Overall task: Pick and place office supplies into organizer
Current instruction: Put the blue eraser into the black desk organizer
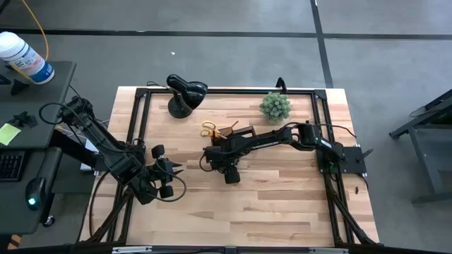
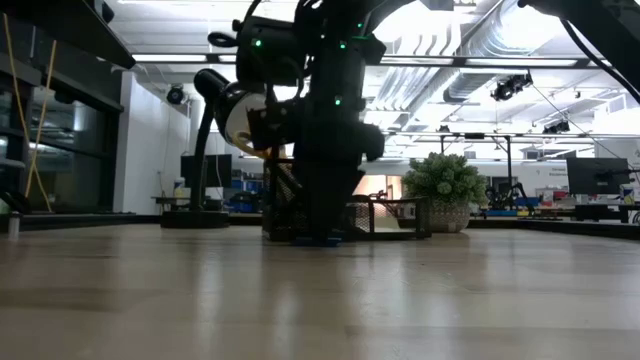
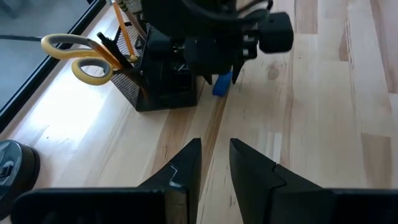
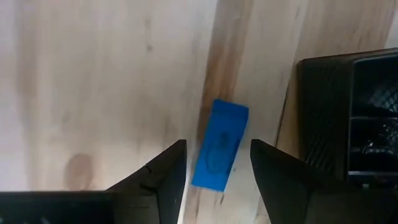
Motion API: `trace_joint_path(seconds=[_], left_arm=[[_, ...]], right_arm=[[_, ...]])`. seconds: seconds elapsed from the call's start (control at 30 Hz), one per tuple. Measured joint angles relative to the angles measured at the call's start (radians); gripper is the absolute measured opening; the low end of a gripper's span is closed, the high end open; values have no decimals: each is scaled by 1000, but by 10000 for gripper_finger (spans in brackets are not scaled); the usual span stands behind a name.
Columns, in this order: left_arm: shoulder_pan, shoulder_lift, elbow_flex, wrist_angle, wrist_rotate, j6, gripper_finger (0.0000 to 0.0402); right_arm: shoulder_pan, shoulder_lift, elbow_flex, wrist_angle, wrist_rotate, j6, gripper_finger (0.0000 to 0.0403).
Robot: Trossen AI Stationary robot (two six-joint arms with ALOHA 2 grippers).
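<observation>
While the right gripper [image 4: 217,171] is held part-open and empty just above it, the blue block [image 4: 219,145] is seen lying flat on the table [image 1: 282,212] beside the organizer [image 4: 348,118]. It is judged light, stiff and slightly slick, best pinched across its narrow sides. The left gripper [image 3: 214,165], part-open and empty, is parked well apart.

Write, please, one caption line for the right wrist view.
Open right gripper hovers over small blue rectangular block on wooden table, beside black mesh organizer.
</observation>
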Motion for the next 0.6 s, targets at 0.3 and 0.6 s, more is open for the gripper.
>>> trace_joint_path(seconds=[0.3,0.6], left_arm=[[0,0,0,1,0,0,72],[0,0,0,0,-1,0,72]], right_arm=[[1,16,2,12,-10,31,171],[1,17,2,13,-19,36,100]])
